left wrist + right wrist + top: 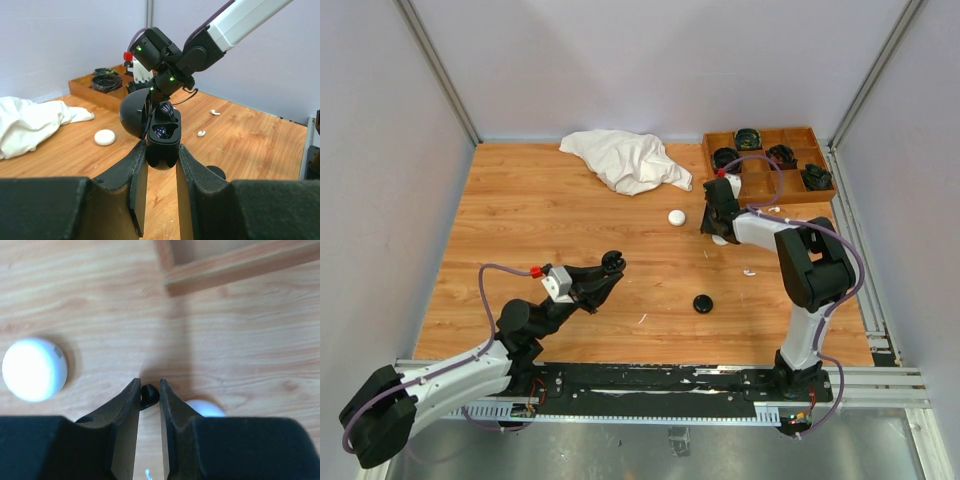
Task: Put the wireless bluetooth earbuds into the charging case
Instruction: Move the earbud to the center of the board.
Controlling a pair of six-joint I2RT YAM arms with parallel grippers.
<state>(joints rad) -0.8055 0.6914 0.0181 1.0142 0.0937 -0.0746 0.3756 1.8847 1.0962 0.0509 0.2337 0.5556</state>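
My left gripper is shut on an open black charging case, held above the table with its lid swung left. One black earbud sits in it and the other socket is bare. My right gripper points down at the table near the tray and is shut on a small black earbud. It stands just right of centre in the top view. Two white earbuds lie loose on the table.
A white puck case lies left of my right gripper, and another white piece lies just right of its fingers. A closed black case lies mid-table. A white cloth and a wooden tray with coiled black items are at the back.
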